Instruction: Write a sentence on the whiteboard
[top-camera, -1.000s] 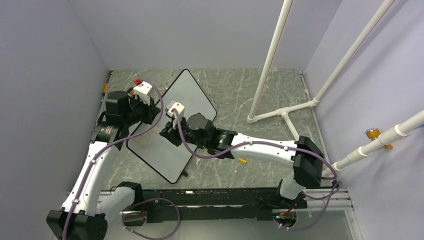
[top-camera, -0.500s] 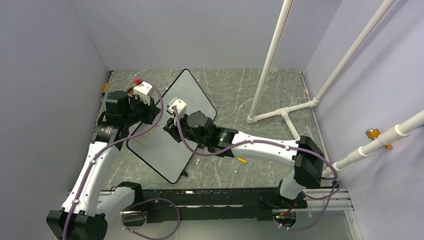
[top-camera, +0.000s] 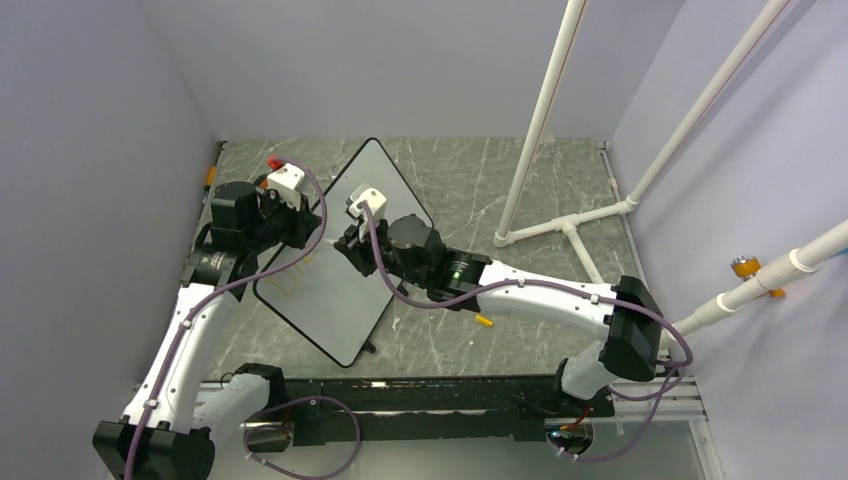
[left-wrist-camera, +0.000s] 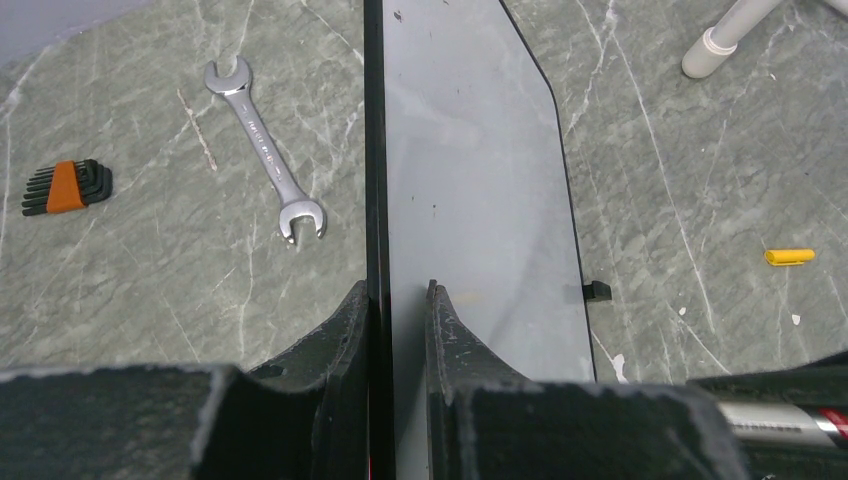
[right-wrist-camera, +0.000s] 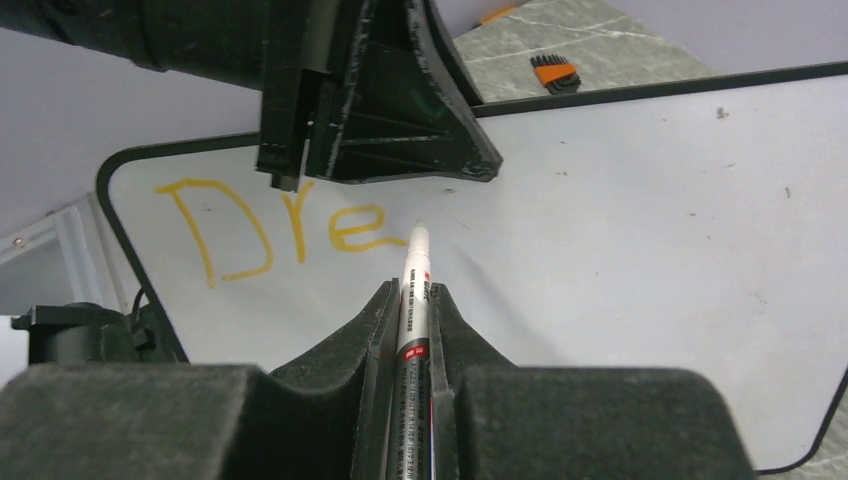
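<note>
Nearest the arm bases, the right claw (right-wrist-camera: 412, 298) is closed on a white marker (right-wrist-camera: 416, 250). The marker is pinched low between the jaws so that its tip juts out ahead of them. The tip is aimed at the whiteboard (right-wrist-camera: 650, 240), just to the right of the sentence (right-wrist-camera: 280, 232), of which only an orange-yellow "Dre" is written. Whether the tip is touching the surface cannot be told. The writing is judged barely begun, with the next letter due beside the "e".

The left claw (left-wrist-camera: 395, 295) is closed on the board's thin black rim, one jaw on each face, near the written end. This hold is probably meant to keep the board from sliding or flexing under the pen's pressure. The board is placed cornerwise on the left half of the table (top-camera: 480, 175), between the two arms, so that it can be reached by both.

The table is a grey-green marbled slab with pale veins. A steel wrench (left-wrist-camera: 265, 150) and a fan of hex keys (left-wrist-camera: 65, 187) in an orange holder are laid beside the board. A small yellow cap (left-wrist-camera: 789, 257) is left on the other side, apart from the board. Farther right, a frame of white pipes (top-camera: 570, 228) is stood on the table, and the space is closed in by plain pale lilac walls (top-camera: 400, 70).
</note>
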